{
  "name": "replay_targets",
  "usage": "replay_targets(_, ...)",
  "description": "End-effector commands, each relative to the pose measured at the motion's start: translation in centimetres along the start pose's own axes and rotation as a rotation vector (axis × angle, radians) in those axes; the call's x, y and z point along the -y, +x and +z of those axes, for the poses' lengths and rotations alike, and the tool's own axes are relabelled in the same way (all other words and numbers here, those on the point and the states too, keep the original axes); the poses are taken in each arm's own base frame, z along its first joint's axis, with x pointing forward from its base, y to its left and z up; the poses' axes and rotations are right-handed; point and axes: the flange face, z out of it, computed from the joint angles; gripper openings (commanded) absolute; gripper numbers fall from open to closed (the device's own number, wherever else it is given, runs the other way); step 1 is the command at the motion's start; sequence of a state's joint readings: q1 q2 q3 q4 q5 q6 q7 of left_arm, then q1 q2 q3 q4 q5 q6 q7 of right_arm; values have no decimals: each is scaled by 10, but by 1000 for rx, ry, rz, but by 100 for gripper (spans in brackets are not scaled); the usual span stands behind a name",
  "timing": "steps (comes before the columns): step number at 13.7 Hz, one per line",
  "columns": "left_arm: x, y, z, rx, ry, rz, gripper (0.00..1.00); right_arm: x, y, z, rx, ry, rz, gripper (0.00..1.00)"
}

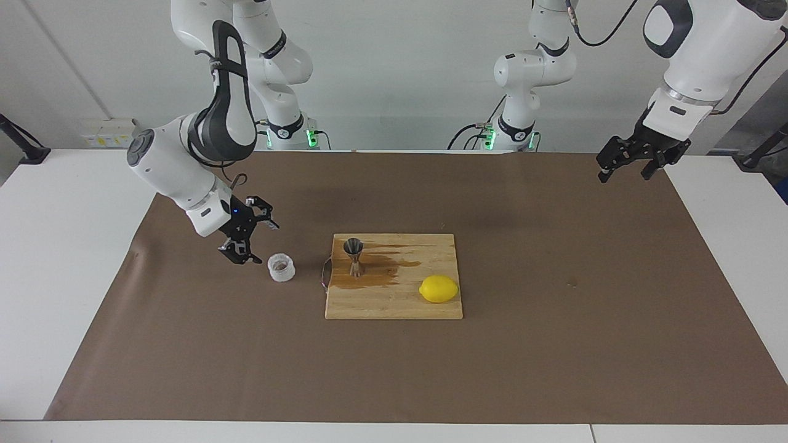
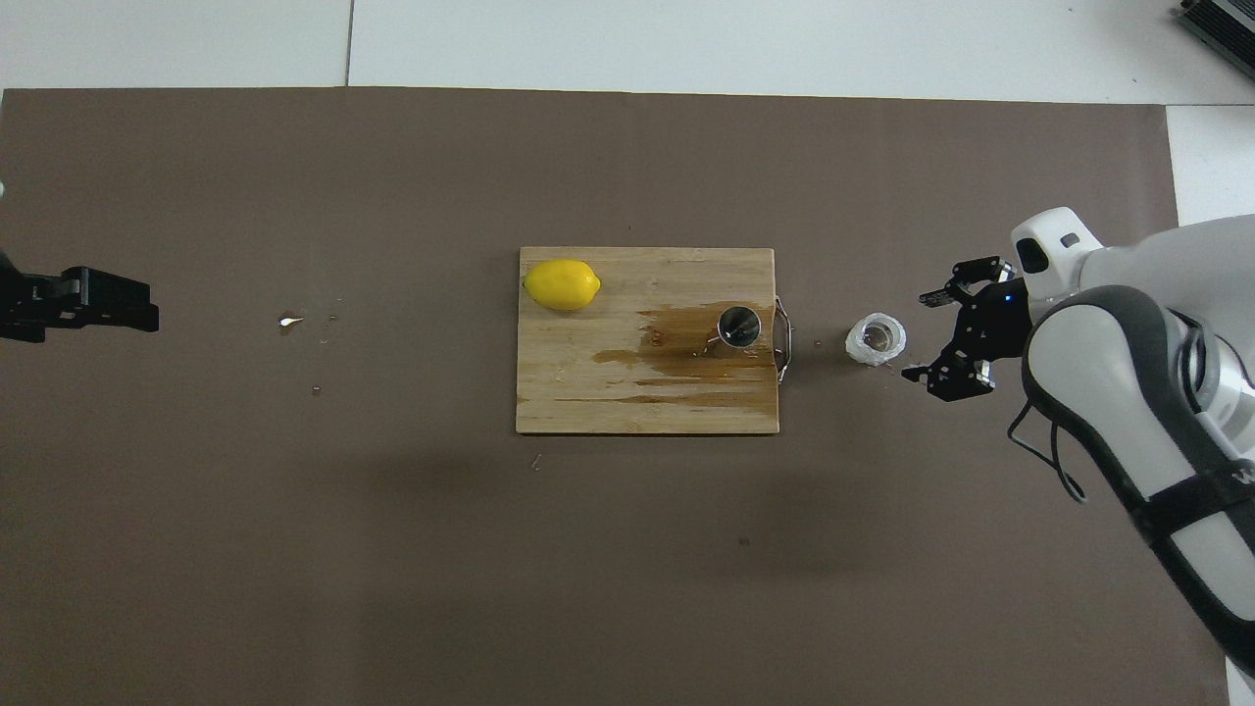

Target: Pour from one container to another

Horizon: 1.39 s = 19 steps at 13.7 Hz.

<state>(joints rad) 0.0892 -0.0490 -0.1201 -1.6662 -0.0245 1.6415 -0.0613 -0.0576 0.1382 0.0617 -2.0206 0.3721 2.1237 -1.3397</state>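
Observation:
The small white ridged cup [image 1: 281, 267] with brownish contents stands upright on the brown mat, beside the cutting board toward the right arm's end of the table; it also shows in the overhead view [image 2: 876, 338]. The steel jigger [image 1: 353, 255] stands upright on the board's edge nearest the cup, also seen from above [image 2: 739, 326]. My right gripper [image 1: 258, 243] is open, raised beside the cup and just short of it, jaws facing it [image 2: 920, 335]. My left gripper [image 1: 623, 176] is open and empty, raised over the mat's left-arm end [image 2: 147, 306]; that arm waits.
The wooden cutting board [image 1: 394, 304] has a brown wet stain around the jigger and a metal handle at the cup's end. A yellow lemon [image 1: 439, 288] lies on the board. Small spilled droplets [image 2: 289, 320] dot the mat toward the left arm's end.

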Motion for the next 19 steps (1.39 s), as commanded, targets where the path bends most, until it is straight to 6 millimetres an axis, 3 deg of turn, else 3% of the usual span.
replay_targets(1,2,-5,-2,8,-7,-5,100,5,13,-4,149,-82,216,100)
replay_targets(4,2,-5,-2,8,-7,-5,100,12,18,-4,224,-140,458,100)
replay_targets(6,2,-5,-2,8,-7,-5,100,11,16,-17,246,-192,644,100)
replay_targets(9,2,-6,-2,6,-7,-5,100,10,23,-61,313,-230,937,100)
replay_targets(11,2,-6,-2,6,-7,-5,100,17,37,-104,337,-231,1062,100)
replay_targets(14,2,-6,-2,6,-7,-5,100,35,41,-196,234,-274,1092,100)
replay_targets(16,2,-6,-2,6,-7,-5,100,48,49,-220,112,-205,1126,100)
replay_targets(19,2,-5,-2,8,-7,-5,100,50,35,-221,223,-301,1115,100)
